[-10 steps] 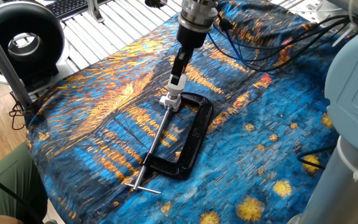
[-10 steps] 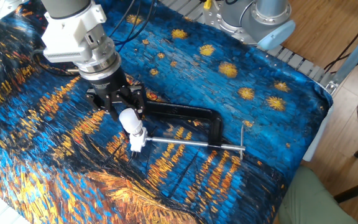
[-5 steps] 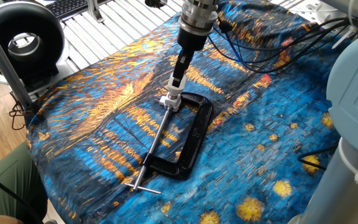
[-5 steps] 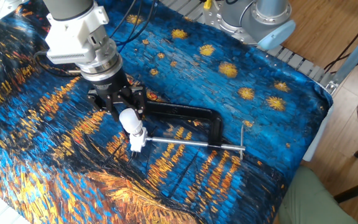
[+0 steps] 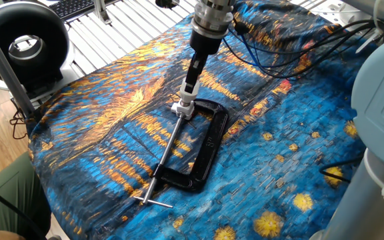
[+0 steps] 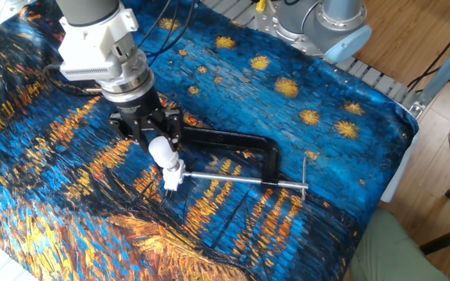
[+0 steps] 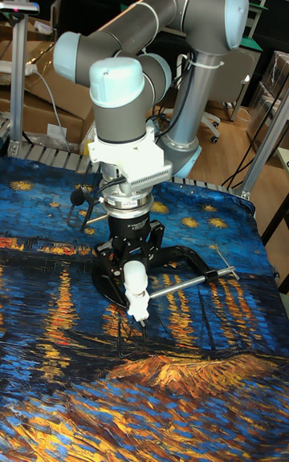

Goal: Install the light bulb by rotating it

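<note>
The light bulb (image 6: 162,151), a small frosted-white globe, stands tilted with its neck down in the white square socket base (image 6: 173,179). My gripper (image 6: 158,143) comes down from above and is shut on the bulb's upper part, its black fingers on either side. The tall fixed view shows the bulb (image 7: 135,277) below the gripper (image 7: 135,268), with the socket base (image 7: 140,308) under it. In one fixed view the gripper (image 5: 191,85) hides part of the bulb (image 5: 188,97) above the socket base (image 5: 183,109).
A black C-clamp (image 6: 237,141) lies flat on the blue and orange cloth (image 6: 303,86), its silver screw rod (image 6: 241,180) pressing on the socket base. Blue and black cables (image 5: 292,47) trail behind the arm. A black round fan (image 5: 22,40) stands off the table's corner.
The wrist and gripper have shifted very slightly with the bulb still held. The clamp and socket base have not moved.
</note>
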